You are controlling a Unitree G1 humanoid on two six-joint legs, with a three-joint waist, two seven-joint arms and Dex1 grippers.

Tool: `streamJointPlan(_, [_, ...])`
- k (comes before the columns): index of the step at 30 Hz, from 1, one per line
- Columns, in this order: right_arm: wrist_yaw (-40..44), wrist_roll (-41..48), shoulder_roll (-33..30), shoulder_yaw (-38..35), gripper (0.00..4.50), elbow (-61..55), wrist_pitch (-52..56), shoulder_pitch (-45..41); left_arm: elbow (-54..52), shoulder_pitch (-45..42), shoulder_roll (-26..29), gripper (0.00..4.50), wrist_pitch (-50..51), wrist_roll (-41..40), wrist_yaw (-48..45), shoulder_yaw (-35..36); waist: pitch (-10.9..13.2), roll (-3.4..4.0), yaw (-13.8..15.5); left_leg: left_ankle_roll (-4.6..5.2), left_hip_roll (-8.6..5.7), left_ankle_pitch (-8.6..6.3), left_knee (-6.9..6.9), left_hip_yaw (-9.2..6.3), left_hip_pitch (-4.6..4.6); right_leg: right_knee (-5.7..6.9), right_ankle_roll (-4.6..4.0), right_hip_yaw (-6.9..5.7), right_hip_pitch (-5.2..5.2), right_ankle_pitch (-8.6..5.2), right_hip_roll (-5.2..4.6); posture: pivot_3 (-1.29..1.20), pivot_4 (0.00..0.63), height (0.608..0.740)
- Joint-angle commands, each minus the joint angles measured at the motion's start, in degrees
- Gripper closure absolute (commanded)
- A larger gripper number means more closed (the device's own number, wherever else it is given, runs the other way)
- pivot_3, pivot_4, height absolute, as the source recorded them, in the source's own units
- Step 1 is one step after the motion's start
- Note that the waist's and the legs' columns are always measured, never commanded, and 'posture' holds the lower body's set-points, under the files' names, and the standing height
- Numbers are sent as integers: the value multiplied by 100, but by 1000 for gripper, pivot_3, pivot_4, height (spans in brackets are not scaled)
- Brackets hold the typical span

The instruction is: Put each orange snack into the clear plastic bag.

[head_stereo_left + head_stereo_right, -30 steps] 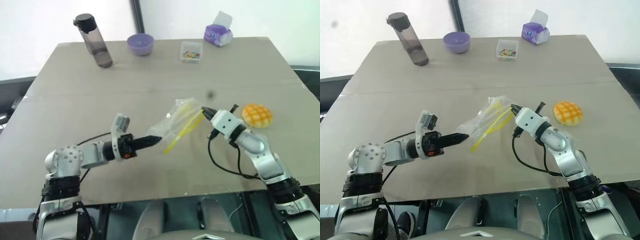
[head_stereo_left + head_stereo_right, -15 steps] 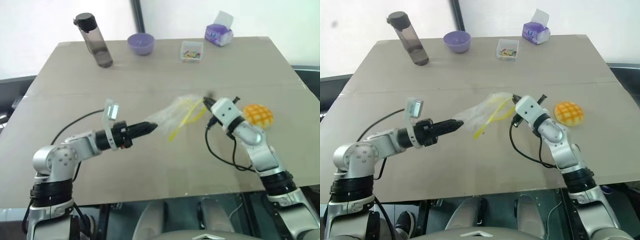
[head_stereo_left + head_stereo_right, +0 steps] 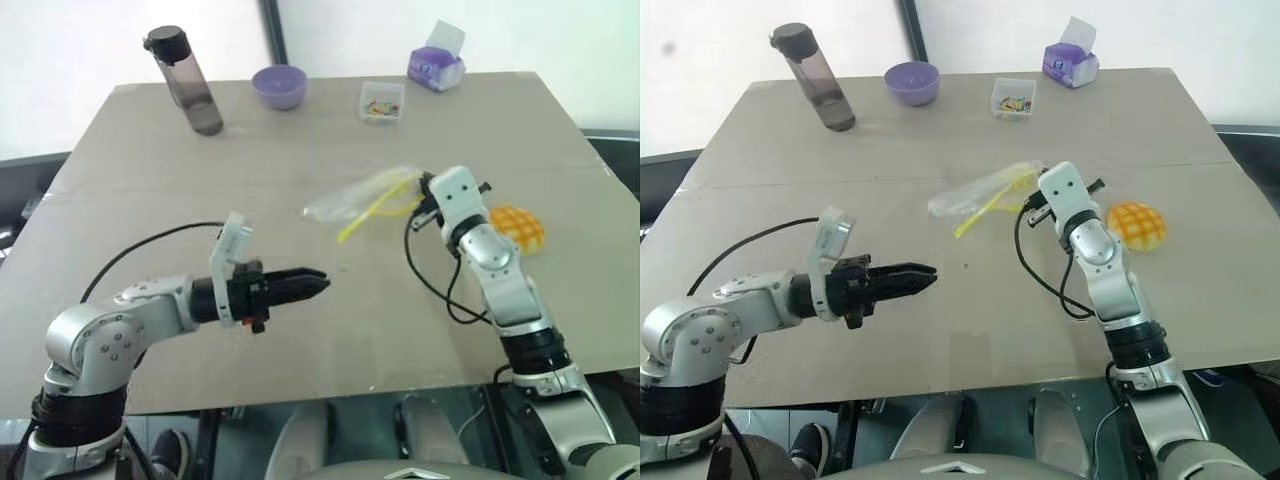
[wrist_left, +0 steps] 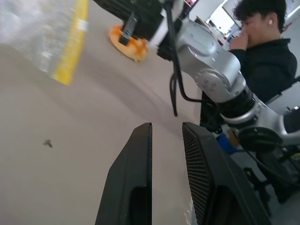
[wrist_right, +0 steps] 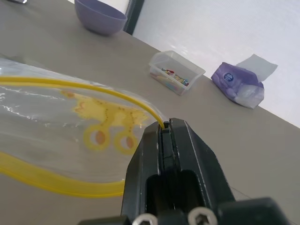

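A: Where does the flat, crinkly clear plastic bag with the yellow strip point(image 3: 368, 197) sit?

B: It hangs above the tan desk point(image 3: 150, 200), near its middle, gripped at one corner by the right end effector point(image 3: 424, 195). In the right wrist view the two black fingers point(image 5: 161, 150) are pressed together on the bag's yellow edge, so that end effector is fully closed on the bag. The rest of the bag trails off toward the robot's left.

A: And the round, domed orange-yellow bun with the pale grid on top point(image 3: 516, 229)?

B: It lies on the desk just beside the right forearm, on its outer side, close to the desk's right edge. Nothing is holding it, and it is outside the bag.

A: What about the left end effector point(image 3: 318, 284)?

B: It points across the desk toward the robot's right, below the bag and apart from it. In the left wrist view its fingers point(image 4: 133, 183) stand slightly parted with a narrow gap between them, and nothing sits in that gap.

A: Anything else on the desk?

B: Along the far edge stand a smoky grey bottle with a black cap point(image 3: 185, 80), a purple bowl point(image 3: 279, 87), a small clear box with colourful bits point(image 3: 382, 101) and a purple tissue pack point(image 3: 436, 66). A person in a dark top point(image 4: 262, 56) shows in the left wrist view.
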Motion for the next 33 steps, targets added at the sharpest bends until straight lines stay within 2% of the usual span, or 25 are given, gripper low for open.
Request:
streamJointPlan(1, [-28,-120,89,78,4500,-278,399,-144,69,-597,-568,3415,-1574,1376,966,-43,0,0,49,0,-2,0,1,0,0,0,0,-1,1,0,-1,0,150,740])
streamJointPlan(3, [71,-125,148,178,4500,-395,626,-136,217,-976,-684,3415,-2921,2824,1412,-420,-1,-2,70,-1,-10,1,5,-5,-3,0,-5,-9,1,4,0,0,150,740])
streamJointPlan(6, [105,-96,246,238,4500,-465,820,-161,430,-1038,-284,3415,-4226,4759,1552,-1501,-3,2,21,-3,-20,2,-2,3,-5,-3,-9,-1,-5,7,1,0,150,740])
streamJointPlan(12, [65,-105,388,336,4500,-371,894,-311,690,-805,-489,3415,-5597,6027,1774,-2201,-5,6,-36,-3,-19,2,-37,31,-23,-10,-9,29,-47,6,1,0,150,740])
streamJointPlan(17, [37,-96,426,341,4500,-253,867,-417,555,-366,-512,3415,-5931,6428,1866,-2299,-5,7,-35,-2,-10,2,-45,36,-20,-6,-9,31,-52,6,7,0,150,740])
streamJointPlan(21, [60,-93,428,402,4500,-202,796,-413,797,-173,-498,3415,-6725,7407,2505,-2276,-6,6,-4,-1,-9,2,-45,41,-14,-4,-9,35,-49,6,6,0,150,740])
streamJointPlan(23, [65,-91,428,417,4500,-190,778,-422,950,-100,-538,3415,-6905,7610,2576,-2347,-5,6,-7,-1,-10,2,-44,39,-13,-3,-9,33,-47,6,6,0,150,740])
streamJointPlan(28, [48,-86,459,419,4500,-148,769,-513,1396,-282,-724,3415,-7445,8445,3160,-2454,-5,6,-9,-1,-12,2,-44,39,-13,-2,-8,32,-47,6,5,0,150,740])
streamJointPlan(33, [52,-90,460,429,4500,-184,781,-493,1739,-342,-757,3415,-7682,8806,3309,-2495,-5,6,-22,-1,-12,2,-44,39,-13,-1,-8,32,-48,6,6,0,150,740])
